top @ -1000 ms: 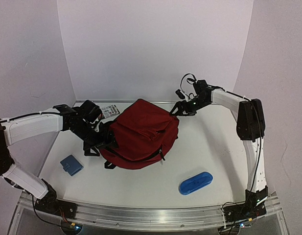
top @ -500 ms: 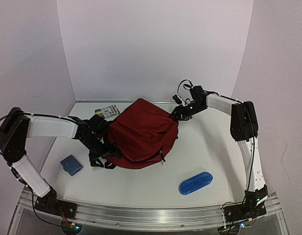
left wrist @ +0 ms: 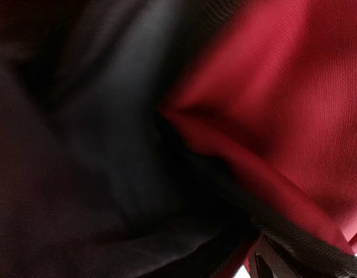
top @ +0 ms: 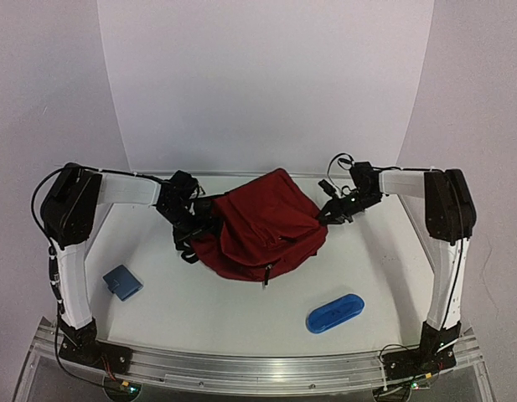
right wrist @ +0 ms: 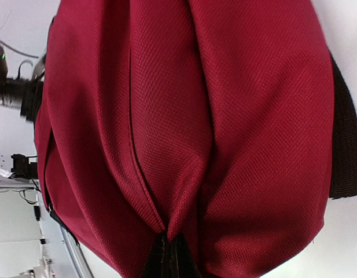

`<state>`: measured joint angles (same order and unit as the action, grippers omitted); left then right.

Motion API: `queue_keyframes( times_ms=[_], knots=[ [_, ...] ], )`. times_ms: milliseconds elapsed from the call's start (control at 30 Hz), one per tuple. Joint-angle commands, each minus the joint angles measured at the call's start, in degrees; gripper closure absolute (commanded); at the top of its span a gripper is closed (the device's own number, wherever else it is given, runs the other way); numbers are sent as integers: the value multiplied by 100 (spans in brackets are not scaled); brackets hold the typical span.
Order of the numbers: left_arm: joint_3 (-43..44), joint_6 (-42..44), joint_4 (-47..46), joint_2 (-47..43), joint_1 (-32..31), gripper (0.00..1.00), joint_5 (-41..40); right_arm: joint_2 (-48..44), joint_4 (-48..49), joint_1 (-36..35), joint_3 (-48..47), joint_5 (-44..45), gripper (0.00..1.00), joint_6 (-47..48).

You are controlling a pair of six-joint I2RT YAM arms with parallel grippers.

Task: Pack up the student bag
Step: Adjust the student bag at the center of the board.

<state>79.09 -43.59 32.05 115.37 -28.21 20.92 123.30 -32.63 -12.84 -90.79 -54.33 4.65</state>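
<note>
The student bag point(top: 262, 224) is a dark red fabric backpack that lies bunched in the middle of the table. My right gripper point(top: 326, 214) is at its right edge. In the right wrist view the dark fingertips point(right wrist: 169, 258) are shut on a gathered fold of the red fabric point(right wrist: 195, 116). My left gripper point(top: 193, 226) is pressed into the black straps on the bag's left side. The left wrist view holds only dark lining and red cloth point(left wrist: 282, 87) at close range, and its fingers do not show clearly.
A blue oblong case point(top: 334, 312) lies on the white table toward the front right. A small blue square pouch point(top: 122, 282) sits at the front left. White walls close in the back and both sides.
My right gripper has shut on the bag's right edge and drawn it to the right. The bag has shifted right. My left arm has swung toward the back, following the bag's left side.
</note>
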Motion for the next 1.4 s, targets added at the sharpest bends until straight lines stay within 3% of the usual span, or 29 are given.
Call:
queue_keyframes(
  times_ms=[0, 67, 167, 267, 400, 500, 633, 733, 800, 900, 1067, 1367],
  knots=[
    [1406, 604, 73, 869, 234, 10, 195, -830, -254, 233, 1021, -29, 100, -139],
    [2001, 747, 350, 1120, 328, 10, 150, -1033, -70, 235, 1255, -128, 96, -319],
    [2246, 996, 585, 882, 337, 7, 15, -1111, -93, 247, 1071, -31, 70, -291],
    [1175, 912, 225, -41, 274, 3, -42, -1317, -216, 507, 1027, 12, 41, -165],
    [-493, 625, -127, -1861, -96, 0, -513, -1456, -669, 889, 947, 56, 23, 344],
    [-1358, 441, -366, -2850, -707, 1, -734, -1475, -913, 898, 1022, 141, 21, 717],
    [-1587, 433, -262, -2883, -1605, 4, -986, -1362, -890, 903, 1175, 75, 20, 748],
    [-1423, 137, -168, -2615, -1638, 9, -1333, -1185, -884, 902, 1062, 88, 20, 693],
    [-1196, -204, -189, -2505, -1285, 12, -1521, -1127, -869, 904, 947, 138, 20, 676],
    [-649, -547, -41, -2258, -905, 14, -1864, -1138, -749, 895, 788, 403, 19, 646],
    [729, -670, 629, -1365, -587, 8, -2513, -967, -655, 887, 212, 816, 17, 608],
    [3691, -571, 2229, 792, -365, 3, -2713, -838, -532, 614, -623, 909, 16, 552]
  ],
)
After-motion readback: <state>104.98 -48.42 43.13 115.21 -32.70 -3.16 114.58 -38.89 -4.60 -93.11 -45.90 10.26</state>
